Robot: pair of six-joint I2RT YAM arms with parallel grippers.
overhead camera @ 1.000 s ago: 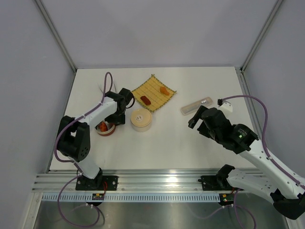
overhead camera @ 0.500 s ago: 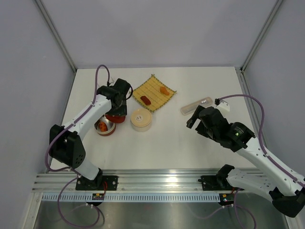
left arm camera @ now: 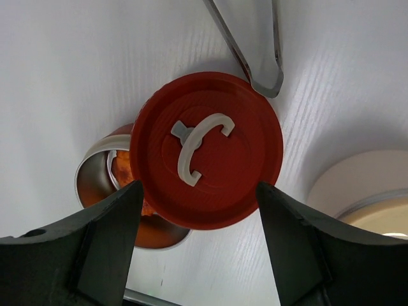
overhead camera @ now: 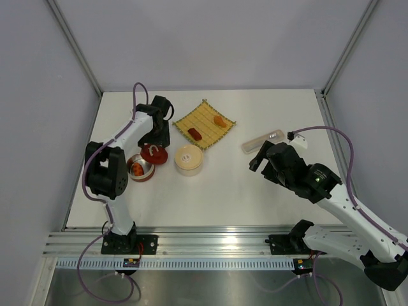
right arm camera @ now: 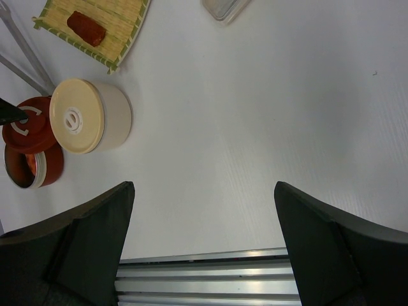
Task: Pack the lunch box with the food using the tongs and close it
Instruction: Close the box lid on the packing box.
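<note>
Bench note: a tub, round with a flat cream lid, is sitting closed on the white worktop. Just left of it the left tool is hovering, fingers apart, over a glossy red lid. The thin silver tongs are lying beyond. Behind the tub, two food pieces are resting on a woven yellow mat. Well to its right, the right tool is hanging spread wide.

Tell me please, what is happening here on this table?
The left gripper hangs open over a red lid, which lies partly across a red tin with something orange inside. The tongs lie just beyond it, untouched. A cream tub stands beside, lid on. Two food pieces wait on the mat. The right gripper is open and holds nothing.
</note>
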